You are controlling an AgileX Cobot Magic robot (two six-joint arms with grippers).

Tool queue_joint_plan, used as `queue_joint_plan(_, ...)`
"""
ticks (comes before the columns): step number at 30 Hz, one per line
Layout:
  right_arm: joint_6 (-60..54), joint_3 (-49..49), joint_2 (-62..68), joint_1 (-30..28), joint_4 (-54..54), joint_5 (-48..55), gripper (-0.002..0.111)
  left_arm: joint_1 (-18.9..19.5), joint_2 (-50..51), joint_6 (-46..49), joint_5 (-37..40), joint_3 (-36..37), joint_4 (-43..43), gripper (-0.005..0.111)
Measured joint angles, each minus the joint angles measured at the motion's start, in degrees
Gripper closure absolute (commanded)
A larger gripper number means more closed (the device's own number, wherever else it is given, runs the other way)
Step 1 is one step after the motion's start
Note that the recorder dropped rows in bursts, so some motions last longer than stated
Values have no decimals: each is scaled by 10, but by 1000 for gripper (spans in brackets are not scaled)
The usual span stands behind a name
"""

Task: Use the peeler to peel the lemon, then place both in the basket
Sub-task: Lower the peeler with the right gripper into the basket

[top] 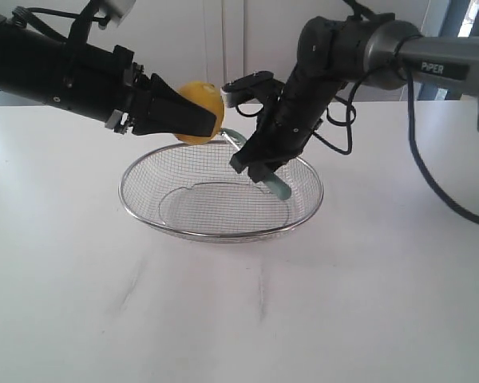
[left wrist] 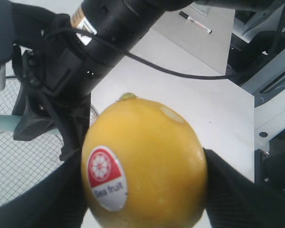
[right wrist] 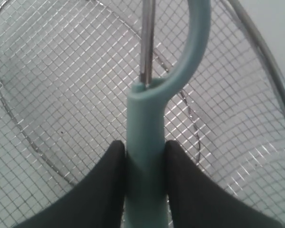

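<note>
White bench, wire basket sitting mid-bench; left end effector clamped on the lemon, held in the air above the basket's far rim; right end effector clamped on the peeler handle over the basket, peeler head just beside the lemon; contact unclear.

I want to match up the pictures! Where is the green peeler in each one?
Exterior view: the peeler slants above the right side of the basket, held in the right tool.
Left wrist view: only a pale teal bit at the picture's edge, over the mesh.
Right wrist view: the handle fills the middle.
Shared landmark: the basket mesh shows in all three.
</note>
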Motion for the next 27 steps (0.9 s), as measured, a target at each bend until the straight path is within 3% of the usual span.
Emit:
queue_joint_plan(14,-140,-1,22,8,0,-15,108,0,0,0,0,0,0,107)
queue_joint_plan(27,-155,-2,51,8,0,-19,108,0,0,0,0,0,0,107)
